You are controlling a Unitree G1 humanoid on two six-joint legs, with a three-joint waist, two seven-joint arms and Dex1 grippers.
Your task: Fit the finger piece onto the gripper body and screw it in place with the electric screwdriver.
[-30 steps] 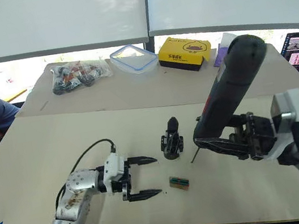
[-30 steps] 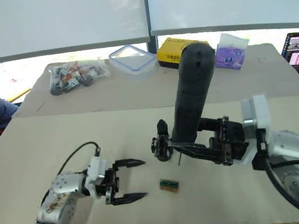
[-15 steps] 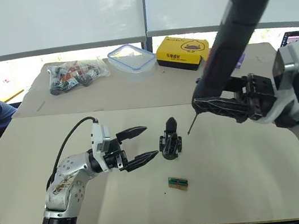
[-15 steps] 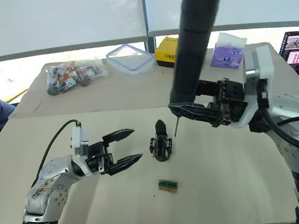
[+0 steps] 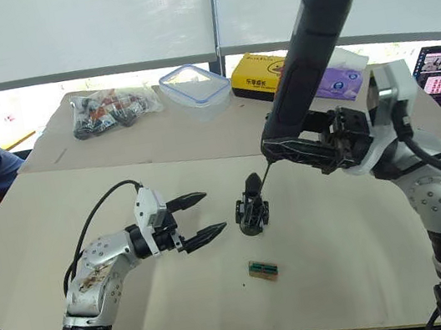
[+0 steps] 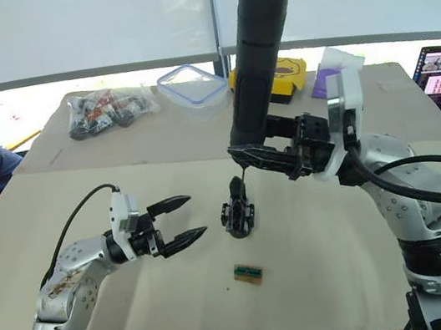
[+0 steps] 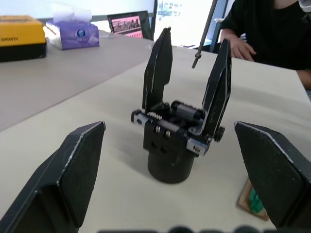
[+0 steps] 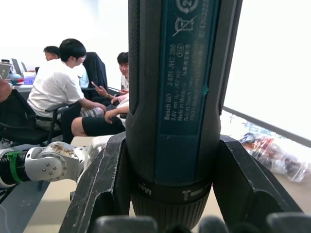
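Nearest on the pale table (image 5: 370, 250) lies a small green-brown block (image 5: 263, 269), flat and alone, just near of the gripper body. To its left the left gripper (image 5: 203, 215) hovers low over the table with its two black fingers spread apart and nothing between them, the tips pointing right toward the gripper body and stopping short of it. A black cable (image 5: 98, 219) loops over that arm.

The gripper body (image 5: 251, 210) stands upright on its round base near the middle of the table. In the left wrist view it (image 7: 180, 136) shows two pointed black fingers rising from the linkage, so the finger piece (image 7: 158, 68) appears already seated on it, though which of the two is the added one cannot be told.

Right of and above it, the right gripper (image 5: 312, 143) is clamped on the electric screwdriver (image 5: 308, 53) near the lower end of its thick black barrel. The tool is held well off the table, leaning with its rounded end up and to the right; its thin metal bit (image 5: 262, 176) slants down to the left, and the tip sits just above the top of the gripper body.

On the far side of the table lie a clear bag of small dark parts (image 5: 114, 108) at left, a clear plastic tub (image 5: 195, 89), a yellow box (image 5: 261, 80) and a purple tissue pack (image 6: 334, 74)
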